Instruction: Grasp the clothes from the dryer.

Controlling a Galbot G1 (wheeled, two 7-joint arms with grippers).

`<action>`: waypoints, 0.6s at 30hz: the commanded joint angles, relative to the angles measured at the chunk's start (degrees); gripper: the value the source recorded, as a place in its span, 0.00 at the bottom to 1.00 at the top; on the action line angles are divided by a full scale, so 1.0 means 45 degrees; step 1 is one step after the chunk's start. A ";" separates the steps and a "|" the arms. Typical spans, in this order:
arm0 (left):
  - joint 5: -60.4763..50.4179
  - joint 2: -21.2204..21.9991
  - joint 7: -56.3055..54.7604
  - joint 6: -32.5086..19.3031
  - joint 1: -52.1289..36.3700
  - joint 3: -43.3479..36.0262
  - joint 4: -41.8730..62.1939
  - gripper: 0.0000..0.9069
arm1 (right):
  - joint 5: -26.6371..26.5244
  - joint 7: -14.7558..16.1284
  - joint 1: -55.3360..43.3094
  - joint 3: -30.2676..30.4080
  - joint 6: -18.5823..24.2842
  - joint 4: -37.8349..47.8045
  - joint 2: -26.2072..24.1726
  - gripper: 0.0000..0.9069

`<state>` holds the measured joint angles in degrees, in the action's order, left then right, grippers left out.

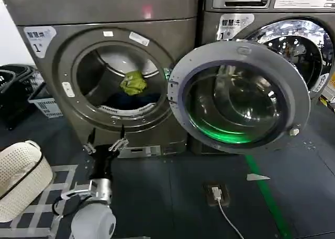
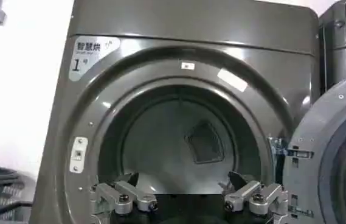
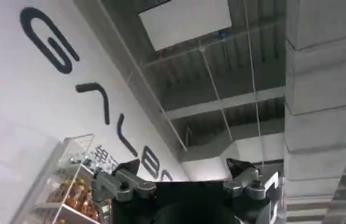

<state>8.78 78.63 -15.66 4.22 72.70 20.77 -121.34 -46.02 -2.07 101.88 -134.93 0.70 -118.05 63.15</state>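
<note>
Our left gripper (image 1: 106, 143) has fingers spread apart, empty, hovering low just before the dryer (image 1: 31, 13) porthole, below its lip. Our right gripper (image 3: 185, 182) is parked pointing at the ceiling, fingers apart too. The clothes (image 1: 133, 83), a yellow-green lump on dark navy fabric, sit inside the drum, well apart from our fingers. Risks as we see them: clipping the porthole rim from this low approach, or bumping the open door (image 1: 238, 97) at our right.

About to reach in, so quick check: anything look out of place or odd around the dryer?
Nothing stands out. The dryer door is swung fully open, the clothes sit in the drum, and the open left end effector waits below the porthole.
</note>
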 commanded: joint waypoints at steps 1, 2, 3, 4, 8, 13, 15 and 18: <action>-0.0035 0.0000 0.0010 0.0008 -0.0002 0.0023 0.0005 1.00 | 0.0001 0.0020 -0.0002 -0.0002 0.0045 0.0002 0.0012 1.00; -0.0038 -0.0009 0.0013 0.0004 0.0008 0.0025 0.0001 1.00 | 0.0004 0.0018 -0.0002 -0.0002 0.0043 0.0002 0.0020 1.00; -0.0044 -0.0008 0.0011 0.0007 0.0015 0.0029 0.0009 1.00 | 0.0004 0.0024 0.0001 -0.0006 0.0043 0.0008 0.0023 1.00; -0.0037 -0.0005 0.0014 0.0012 0.0013 0.0033 0.0010 1.00 | 0.0004 0.0024 -0.0002 -0.0009 0.0046 0.0011 0.0019 1.00; -0.0042 0.0011 0.0030 0.0048 0.0002 0.0023 -0.0011 1.00 | -0.0003 0.0024 0.0013 -0.0044 0.0044 0.0016 0.0034 1.00; -0.0047 0.0006 0.0027 0.0071 0.0008 0.0008 0.0000 1.00 | -0.0011 0.0026 0.0020 -0.0061 0.0049 0.0023 0.0046 1.00; -0.0067 0.0021 0.0025 0.0081 0.0021 0.0021 0.0001 1.00 | -0.0013 0.0043 0.0023 -0.0071 0.0055 0.0032 0.0047 1.00; -0.0087 0.0027 0.0037 0.0083 0.0036 0.0028 0.0007 1.00 | -0.0015 0.0044 0.0029 -0.0089 0.0065 0.0050 0.0029 1.00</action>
<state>8.48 78.73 -15.53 4.58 72.83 20.88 -121.33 -46.09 -1.87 102.03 -135.43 0.95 -117.82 63.29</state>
